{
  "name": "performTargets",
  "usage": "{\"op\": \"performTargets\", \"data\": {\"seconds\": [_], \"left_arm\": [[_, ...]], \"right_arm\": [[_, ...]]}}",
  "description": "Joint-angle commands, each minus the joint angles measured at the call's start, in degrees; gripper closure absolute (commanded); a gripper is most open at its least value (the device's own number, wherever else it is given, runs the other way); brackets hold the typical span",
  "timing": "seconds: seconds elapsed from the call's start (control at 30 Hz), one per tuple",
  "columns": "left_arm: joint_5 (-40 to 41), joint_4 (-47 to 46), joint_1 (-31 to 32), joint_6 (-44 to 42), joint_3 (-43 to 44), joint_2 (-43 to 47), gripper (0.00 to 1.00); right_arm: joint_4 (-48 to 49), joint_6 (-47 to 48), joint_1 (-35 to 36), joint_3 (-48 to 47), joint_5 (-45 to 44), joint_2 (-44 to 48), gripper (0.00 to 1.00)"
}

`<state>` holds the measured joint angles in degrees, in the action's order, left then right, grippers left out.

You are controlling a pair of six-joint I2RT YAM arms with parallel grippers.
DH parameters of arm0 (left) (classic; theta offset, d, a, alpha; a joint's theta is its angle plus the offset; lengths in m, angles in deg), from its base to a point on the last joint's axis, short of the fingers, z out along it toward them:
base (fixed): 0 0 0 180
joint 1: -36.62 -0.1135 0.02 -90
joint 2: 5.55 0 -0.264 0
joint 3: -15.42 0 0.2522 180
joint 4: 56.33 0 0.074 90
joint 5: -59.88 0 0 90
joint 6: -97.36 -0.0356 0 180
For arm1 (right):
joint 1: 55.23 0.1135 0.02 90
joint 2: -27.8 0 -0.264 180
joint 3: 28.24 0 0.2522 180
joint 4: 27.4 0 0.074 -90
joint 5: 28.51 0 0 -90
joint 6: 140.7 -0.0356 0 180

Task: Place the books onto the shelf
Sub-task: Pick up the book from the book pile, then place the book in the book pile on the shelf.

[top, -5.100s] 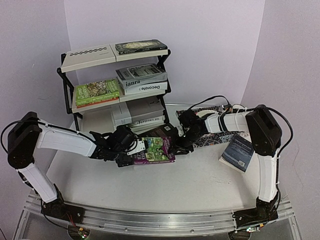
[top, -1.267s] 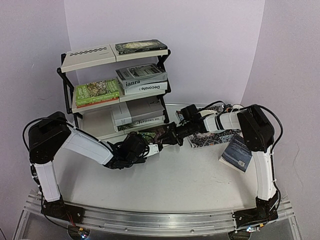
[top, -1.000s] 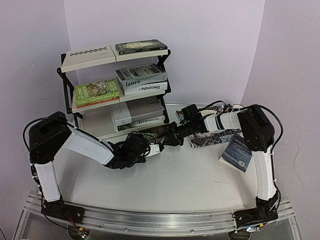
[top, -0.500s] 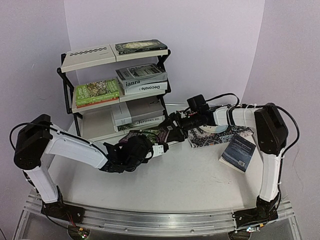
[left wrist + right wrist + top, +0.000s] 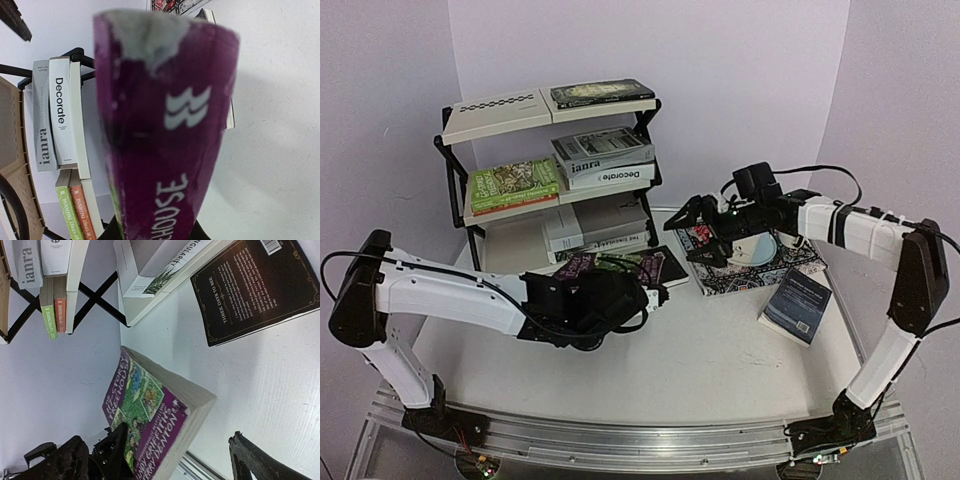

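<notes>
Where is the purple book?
Top view, left of centre: the left gripper holds the purple book in front of the shelf, beside the black book.

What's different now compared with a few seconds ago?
The right tool let go of the purple book, opened wide and pulled back to the right, above the patterned mat. The left tool still holds that book near the shelf. The shelved books and the blue book stayed put.

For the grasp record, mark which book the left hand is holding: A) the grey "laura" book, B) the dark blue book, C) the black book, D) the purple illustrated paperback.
D: the purple illustrated paperback fills the left wrist view, pinched in the left hand.
</notes>
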<state>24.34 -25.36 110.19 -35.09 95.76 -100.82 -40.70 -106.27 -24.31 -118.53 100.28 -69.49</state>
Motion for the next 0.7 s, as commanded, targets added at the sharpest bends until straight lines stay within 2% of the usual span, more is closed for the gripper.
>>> {"op": "performTargets", "data": {"seconds": [0.0, 0.23, 0.67], "left_arm": [[13.77, 2.29, 0.93, -2.33, 5.51, 5.03, 1.00], [20.83, 2.48, 1.84, -9.78, 9.16, 8.10, 1.00], [29.28, 2.39, 2.40, -19.99, 15.55, 11.66, 1.00]], "right_arm": [[-6.78, 6.22, -0.15, 3.79, -4.93, 5.65, 0.02], [-9.65, 9.56, -0.16, 7.25, -10.18, 11.13, 0.02], [-13.09, 11.43, -0.16, 7.99, -13.31, 12.81, 0.02]]}}
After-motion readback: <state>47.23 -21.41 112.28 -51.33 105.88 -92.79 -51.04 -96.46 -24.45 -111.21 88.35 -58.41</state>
